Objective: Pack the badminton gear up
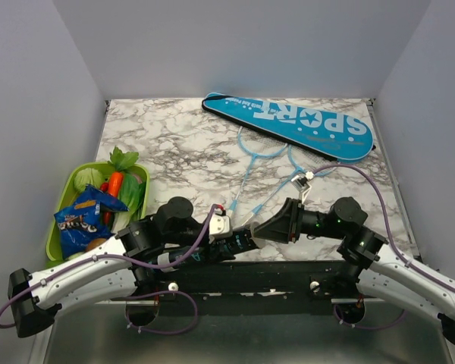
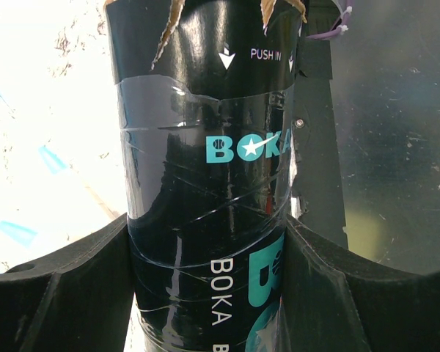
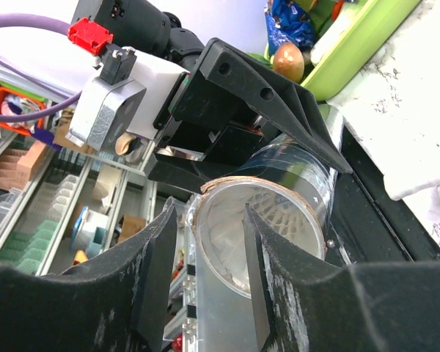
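My left gripper (image 1: 243,241) is shut on the dark "BOKA" tube (image 1: 229,246) and holds it level above the table's near edge, open end to the right. The left wrist view shows both jaws pressed on the tube (image 2: 205,147). My right gripper (image 1: 277,227) is at the tube's mouth (image 3: 293,165), slightly open, its fingers astride the rim with one fingertip (image 3: 258,264) in front of the opening. A white shuttlecock (image 3: 286,220) sits inside the tube. Two light-blue rackets (image 1: 264,163) lie side by side mid-table. The blue "SPORT" cover (image 1: 296,125) lies behind them. No other shuttlecock shows.
A green basket (image 1: 61,205) with vegetables and a blue snack packet (image 1: 82,220) stands at the left edge, and it also shows in the right wrist view (image 3: 359,51). Grey walls close the table's back and sides. The arms' black base rail runs along the near edge.
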### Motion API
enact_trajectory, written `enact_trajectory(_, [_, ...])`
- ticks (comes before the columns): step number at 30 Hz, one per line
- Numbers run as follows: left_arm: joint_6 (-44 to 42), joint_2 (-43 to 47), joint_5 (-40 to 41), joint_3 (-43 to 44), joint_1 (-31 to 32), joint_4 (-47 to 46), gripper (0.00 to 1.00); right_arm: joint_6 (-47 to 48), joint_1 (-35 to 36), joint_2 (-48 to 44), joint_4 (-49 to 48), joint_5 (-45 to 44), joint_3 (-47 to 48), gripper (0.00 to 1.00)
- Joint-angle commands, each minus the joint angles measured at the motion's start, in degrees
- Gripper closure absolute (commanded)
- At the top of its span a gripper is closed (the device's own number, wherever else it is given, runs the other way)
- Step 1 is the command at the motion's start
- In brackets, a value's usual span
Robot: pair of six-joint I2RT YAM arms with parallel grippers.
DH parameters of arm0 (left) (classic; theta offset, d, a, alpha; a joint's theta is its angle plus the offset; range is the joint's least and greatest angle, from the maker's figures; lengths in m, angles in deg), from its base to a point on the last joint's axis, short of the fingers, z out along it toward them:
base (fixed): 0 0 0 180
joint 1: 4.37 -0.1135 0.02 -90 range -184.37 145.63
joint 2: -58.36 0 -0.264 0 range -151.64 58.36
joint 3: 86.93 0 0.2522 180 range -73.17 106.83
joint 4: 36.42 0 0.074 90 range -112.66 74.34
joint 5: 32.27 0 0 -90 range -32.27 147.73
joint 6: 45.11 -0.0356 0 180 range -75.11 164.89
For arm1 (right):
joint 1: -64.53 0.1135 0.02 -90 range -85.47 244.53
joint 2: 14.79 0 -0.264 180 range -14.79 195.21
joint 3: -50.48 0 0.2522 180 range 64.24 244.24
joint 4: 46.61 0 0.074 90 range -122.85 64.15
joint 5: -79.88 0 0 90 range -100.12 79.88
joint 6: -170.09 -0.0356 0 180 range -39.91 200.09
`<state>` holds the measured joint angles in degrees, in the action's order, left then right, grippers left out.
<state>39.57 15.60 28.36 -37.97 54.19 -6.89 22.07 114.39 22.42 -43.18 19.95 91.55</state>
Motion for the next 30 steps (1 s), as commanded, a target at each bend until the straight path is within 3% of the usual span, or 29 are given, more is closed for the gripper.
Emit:
enact_trajectory(1, [2.7, 2.3, -2.2, 1.1, 0.3, -10.2, 0.84, -1.0, 0.7, 0.3, 1.5, -1.9, -3.4, 0.49])
enact_trajectory(15, [2.4, 3.7, 4.5, 1.0, 0.1, -10.8, 0.84, -1.4, 0.7, -4.7, 4.9, 1.0, -6.9, 0.48])
enact_trajectory(22, [2.6, 4.7, 8.4, 0.6, 0.0, -11.6, 0.84, 0.1, 1.0, -3.0, 7.3, 2.6, -5.5, 0.53])
enact_trajectory(30, [2.8, 3.4, 8.8, 0.7, 0.0, -11.7, 0.83, 0.4, 3.0, 3.5, 2.9, 4.1, -1.5, 0.53])
